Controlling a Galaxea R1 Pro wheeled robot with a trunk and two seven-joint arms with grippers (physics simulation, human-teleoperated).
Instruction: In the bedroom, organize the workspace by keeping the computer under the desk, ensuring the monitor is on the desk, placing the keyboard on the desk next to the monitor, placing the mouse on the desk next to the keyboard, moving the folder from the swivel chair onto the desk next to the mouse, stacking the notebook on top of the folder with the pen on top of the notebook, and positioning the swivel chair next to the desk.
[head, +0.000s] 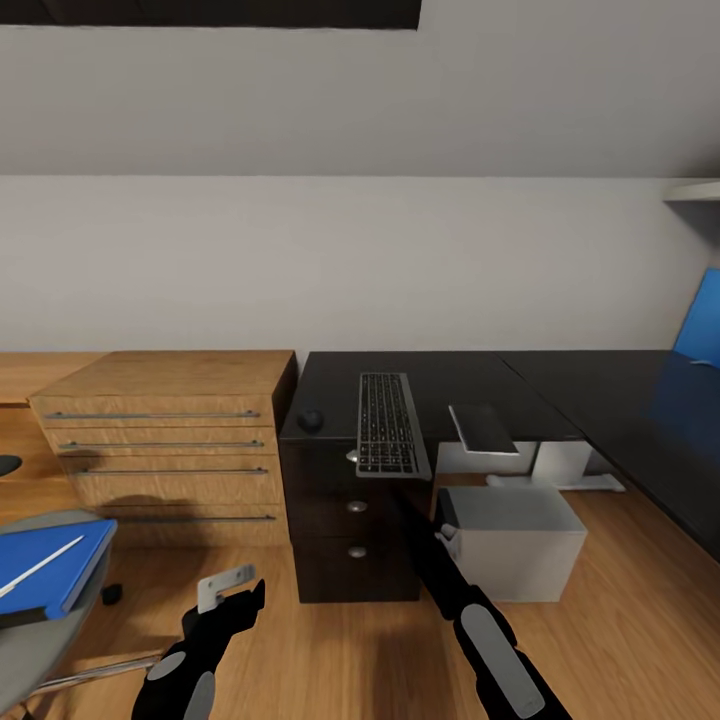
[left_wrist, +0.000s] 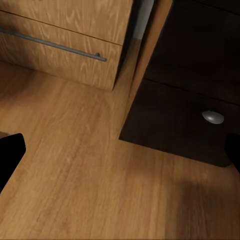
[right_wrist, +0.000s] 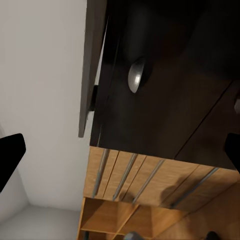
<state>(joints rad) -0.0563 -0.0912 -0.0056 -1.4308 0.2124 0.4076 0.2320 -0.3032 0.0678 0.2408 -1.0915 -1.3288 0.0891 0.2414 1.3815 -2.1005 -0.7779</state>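
The keyboard lies lengthwise on the black desk, its near end jutting past the front edge. To its left sits the small black mouse; the dark grey notebook lies to its right. The grey computer stands on the floor under the desk. At the lower left, the blue folder rests on the swivel chair seat with the white pen on it. My right gripper is open in front of the desk drawers, just below the keyboard's overhang. My left gripper hangs open over the floor. The monitor is partly in view.
A light wood chest with long steel handles stands against the desk's left side. Round silver knobs mark the drawers. The desk runs on to the right, where the monitor's blue screen rises. Sloped grey wall behind.
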